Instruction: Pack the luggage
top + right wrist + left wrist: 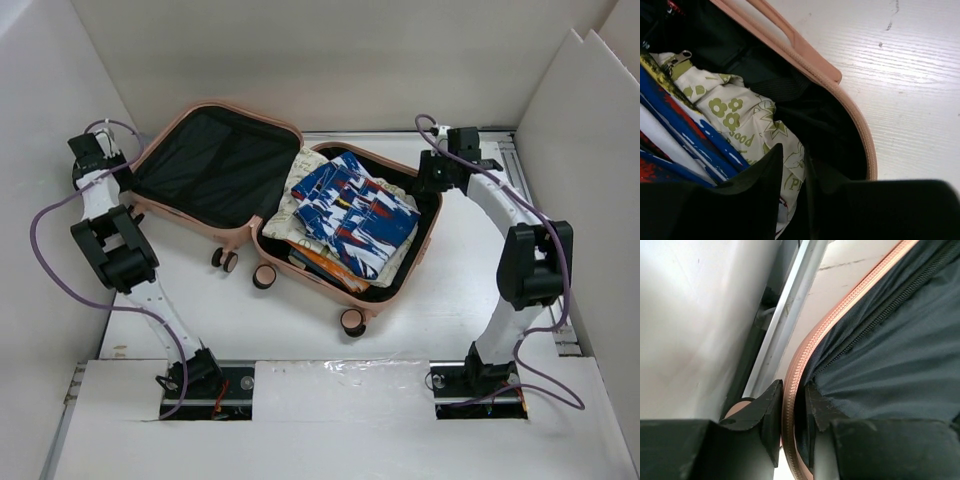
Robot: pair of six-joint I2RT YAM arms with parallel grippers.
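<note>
The salmon-pink luggage (232, 233) lies open on the white table. Its empty lid half with black lining (215, 160) is on the left, and the right half holds folded clothes. A blue, white and red cloth (355, 210) lies on top of a cream cloth with green print (300, 182), and an orange item (325, 265) shows beneath. My left gripper (125, 165) is shut on the lid's zipper rim (840, 305) at its left corner, one finger on each side (794, 390). My right gripper (428, 185) is at the right half's far corner, slightly open above the cream cloth's edge (794, 155).
White walls and foam boards close in the table on the left, back and right. An aluminium rail (790, 305) runs along the left wall beside the lid. The caster wheels (264, 276) point towards the near side. The luggage's handle (790, 40) lies outside its far rim.
</note>
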